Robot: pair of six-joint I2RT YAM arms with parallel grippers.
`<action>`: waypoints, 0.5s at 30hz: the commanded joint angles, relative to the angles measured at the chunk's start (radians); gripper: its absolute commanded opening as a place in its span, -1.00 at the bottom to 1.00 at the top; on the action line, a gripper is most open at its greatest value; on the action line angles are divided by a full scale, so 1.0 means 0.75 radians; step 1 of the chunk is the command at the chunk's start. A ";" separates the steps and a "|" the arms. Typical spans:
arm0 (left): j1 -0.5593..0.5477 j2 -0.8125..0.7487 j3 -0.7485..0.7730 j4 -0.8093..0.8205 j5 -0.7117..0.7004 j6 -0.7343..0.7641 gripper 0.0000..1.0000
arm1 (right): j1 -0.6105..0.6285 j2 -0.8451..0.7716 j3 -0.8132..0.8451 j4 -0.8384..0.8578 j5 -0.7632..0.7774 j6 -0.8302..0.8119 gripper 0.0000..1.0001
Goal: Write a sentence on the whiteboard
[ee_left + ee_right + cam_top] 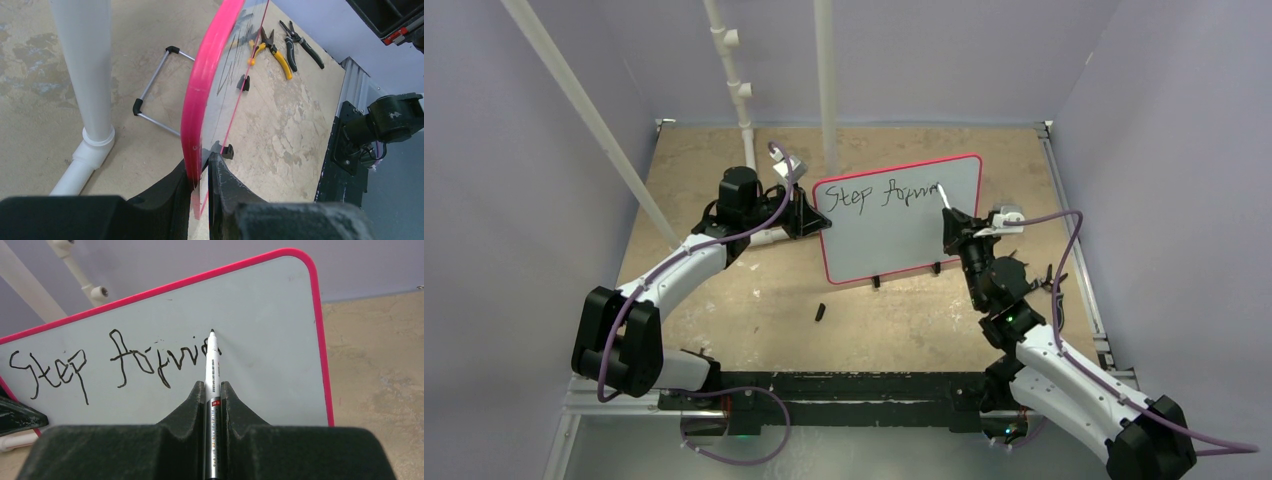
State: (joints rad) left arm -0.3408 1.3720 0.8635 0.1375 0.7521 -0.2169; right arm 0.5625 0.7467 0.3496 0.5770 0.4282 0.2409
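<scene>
From above, the rectangular pink-framed whiteboard point(894, 240) stands on the tan worktop point(754, 300), with the left gripper point(809, 218) at its left edge and the right gripper point(951, 222) at its face. The left wrist view shows narrow fingers point(170, 195) pinching the frame, likely to steady the board against pen pressure. In the right wrist view, fingers clamp a slim white marker point(212, 365), its tip touching the black handwritten sentence point(120, 360), which reads "Step" plus an unfinished word; no container shows.

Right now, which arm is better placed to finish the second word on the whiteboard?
Right. The right gripper is shut on the marker, its tip at the end of the unfinished sentence on the whiteboard. The left gripper is shut on the board's pink edge, apparently steadying it.
</scene>
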 commanded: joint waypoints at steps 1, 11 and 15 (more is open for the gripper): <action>0.002 -0.029 0.024 0.019 -0.037 0.020 -1.00 | -0.002 -0.007 0.055 0.057 0.038 -0.034 -1.00; 0.002 -0.035 0.022 0.019 -0.035 0.021 -1.00 | -0.003 0.030 0.066 0.022 0.078 -0.002 -1.00; 0.002 -0.037 0.023 0.019 -0.037 0.021 -1.00 | -0.001 0.016 0.057 -0.006 0.115 0.018 -1.00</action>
State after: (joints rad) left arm -0.3408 1.3705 0.8635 0.1375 0.7513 -0.2165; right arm 0.5625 0.7673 0.3592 0.5762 0.4622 0.2436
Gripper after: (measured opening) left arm 0.141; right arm 0.121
